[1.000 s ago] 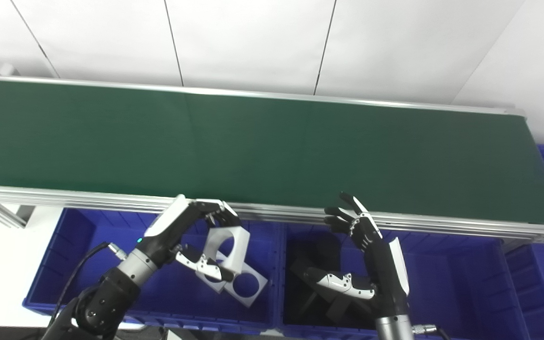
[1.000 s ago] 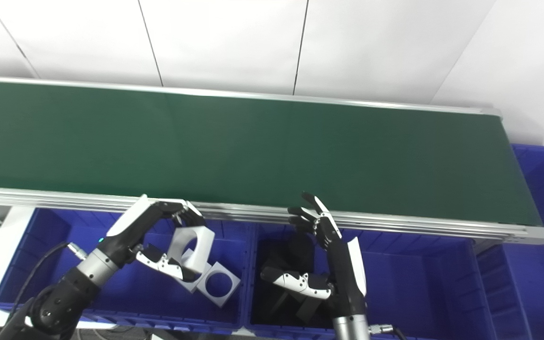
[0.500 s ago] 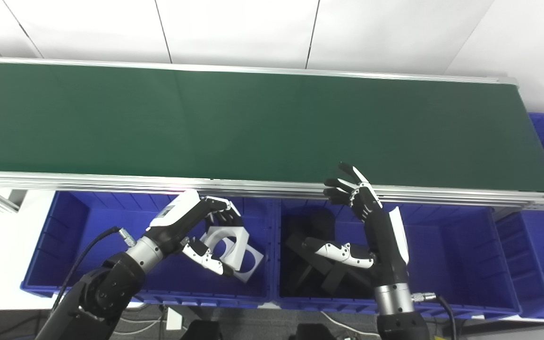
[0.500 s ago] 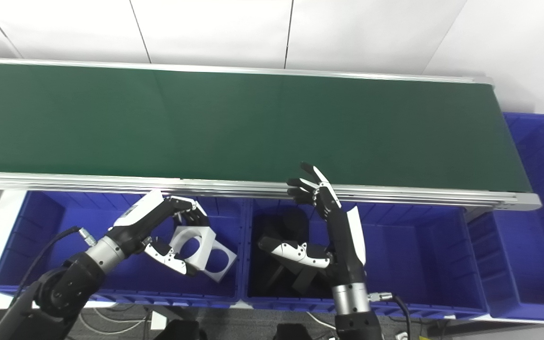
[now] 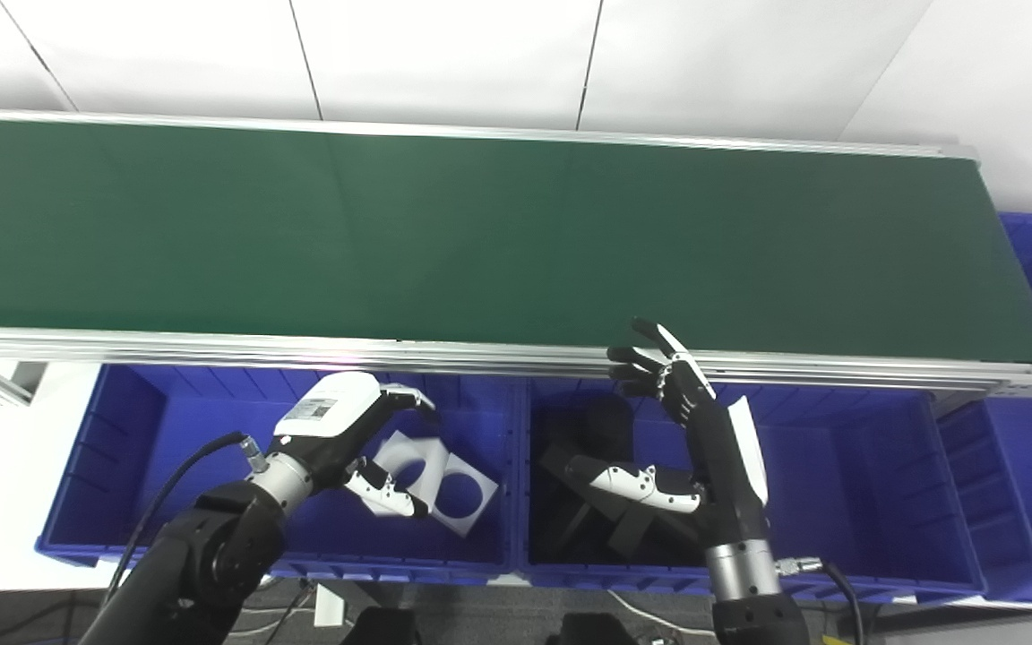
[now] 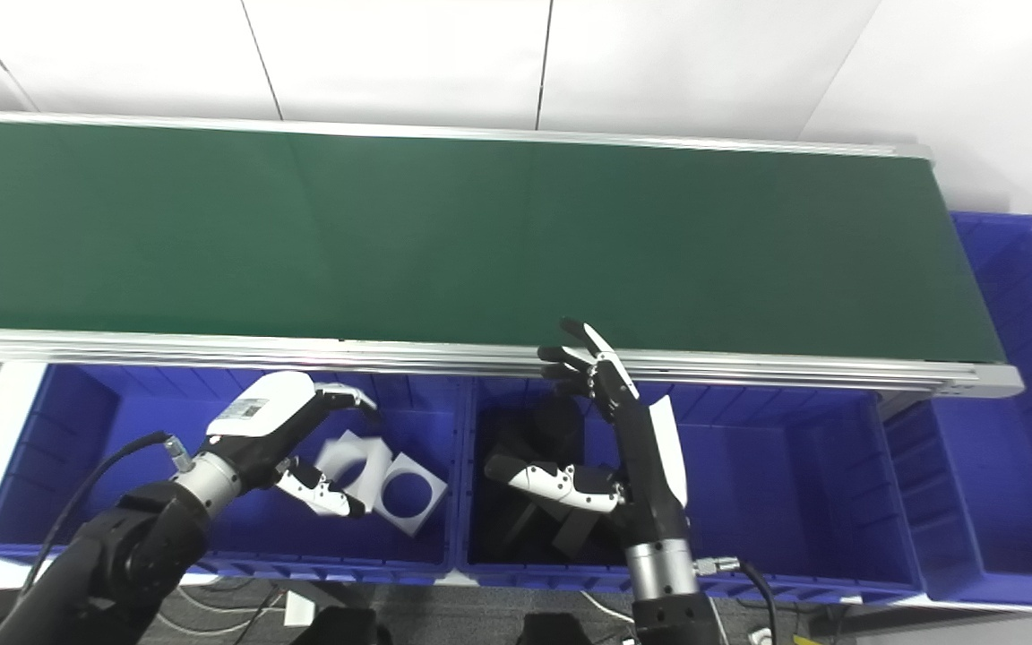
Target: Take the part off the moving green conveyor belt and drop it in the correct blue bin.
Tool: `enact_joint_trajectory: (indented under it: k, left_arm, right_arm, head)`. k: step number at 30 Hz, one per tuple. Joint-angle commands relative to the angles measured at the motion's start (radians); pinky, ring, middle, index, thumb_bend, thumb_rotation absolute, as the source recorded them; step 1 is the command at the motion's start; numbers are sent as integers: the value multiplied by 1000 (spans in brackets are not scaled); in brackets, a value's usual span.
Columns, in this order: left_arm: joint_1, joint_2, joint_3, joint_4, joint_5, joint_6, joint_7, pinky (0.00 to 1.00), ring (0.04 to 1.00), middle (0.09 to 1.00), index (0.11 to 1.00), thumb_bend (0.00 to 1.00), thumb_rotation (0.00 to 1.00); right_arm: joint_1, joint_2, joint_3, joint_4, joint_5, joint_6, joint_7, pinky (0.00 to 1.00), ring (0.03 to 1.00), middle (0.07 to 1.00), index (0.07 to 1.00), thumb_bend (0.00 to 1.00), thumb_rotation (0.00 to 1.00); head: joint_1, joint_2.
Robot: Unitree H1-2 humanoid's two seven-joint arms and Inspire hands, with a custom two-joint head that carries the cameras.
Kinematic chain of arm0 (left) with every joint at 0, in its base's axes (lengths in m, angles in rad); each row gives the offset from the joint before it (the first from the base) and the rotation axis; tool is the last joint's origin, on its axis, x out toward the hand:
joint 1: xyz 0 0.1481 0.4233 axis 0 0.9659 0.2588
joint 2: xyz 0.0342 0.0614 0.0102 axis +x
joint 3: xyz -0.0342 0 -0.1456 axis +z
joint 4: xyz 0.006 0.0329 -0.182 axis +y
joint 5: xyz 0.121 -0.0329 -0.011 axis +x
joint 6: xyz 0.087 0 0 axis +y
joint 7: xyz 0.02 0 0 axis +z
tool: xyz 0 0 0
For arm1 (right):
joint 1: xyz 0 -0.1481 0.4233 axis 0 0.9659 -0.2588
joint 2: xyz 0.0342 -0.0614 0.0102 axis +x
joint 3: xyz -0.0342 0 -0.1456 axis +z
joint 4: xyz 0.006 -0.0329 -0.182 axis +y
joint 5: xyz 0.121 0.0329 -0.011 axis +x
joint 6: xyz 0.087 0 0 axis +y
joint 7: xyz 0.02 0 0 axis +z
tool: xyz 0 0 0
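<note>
**A:** White wall panels behind; long green conveyor belt (image 5: pixel 516 242) bare; where is the part?

**B:** Flat white square plate with a round hole (image 5: pixel 395 461), blurred, in the left blue plastic bin (image 5: pixel 122 439) just under the left hand (image 5: pixel 341 430); fingers spread, apparently no grip; it overlaps a second white plate (image 5: pixel 467 488).

**A:** Handling?

**B:** Probably light, stiff, smooth; pinch across an edge or through the hole; right hand (image 5: pixel 695 448) open, empty, over the middle blue bin (image 5: pixel 838 502) with dark parts (image 5: pixel 597 511).
</note>
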Motion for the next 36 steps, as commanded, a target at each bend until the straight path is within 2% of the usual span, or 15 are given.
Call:
enact_joint_trajectory:
  k: [1,3,7,10,15,16,20,23,26,31,36]
  left_arm:
    - [2,3,4,-52,-5,7,1,990,996,999,996,801,369]
    - [5,3,21,-60,-79,-20,-3,999,1000,1000,1000,861,399]
    - [25,-37,94,-59,-398,-58,-48,987,1000,1000,1000,924,366]
    - [32,-65,115,-36,-548,-110,-63,947,1000,1000,1000,951,372]
    - [68,-127,158,11,-763,-270,-51,892,963,981,937,935,377]
    - [72,-136,167,26,-793,-300,-52,872,938,955,917,930,372]
    - [84,-172,200,80,-866,-397,-42,825,873,879,874,909,319]
    - [86,-195,214,107,-880,-454,-34,788,839,856,856,881,285]
    - [84,-205,219,123,-866,-483,-30,767,825,849,846,863,283]
    - [80,-215,223,137,-859,-498,-32,714,789,818,827,834,360]
    - [82,-227,232,134,-874,-498,-38,699,779,809,826,824,343]
  right_arm:
    - [-2,7,4,-40,-3,-5,0,667,717,758,880,784,251]
    - [-1,8,4,-40,-5,-6,-1,667,717,757,878,785,256]
    - [3,4,6,-47,-10,5,5,677,724,763,879,787,254]
    - [3,-2,8,-50,-3,15,14,688,738,776,878,812,244]
    - [7,-12,12,-63,-7,34,21,684,745,788,870,828,248]
    - [8,-14,13,-68,-5,40,24,689,750,792,870,827,246]
    - [13,-17,15,-88,-2,79,38,706,760,800,871,829,249]
    - [12,-14,14,-95,0,94,38,703,757,801,868,830,240]
    - [10,-14,11,-93,-2,97,36,696,754,801,867,827,242]
    - [7,-11,6,-79,-2,71,25,669,739,786,858,801,246]
    - [6,-11,4,-75,5,69,24,673,738,784,860,787,257]
  head:
    - [1,-1]
    - [0,-2]
    - [-10,0]
    - [-14,1]
    - [-14,12]
    - [-14,12]
    - [-23,19]
    - [-27,22]
    - [-24,22]
    - [-21,23]
    - [-18,23]
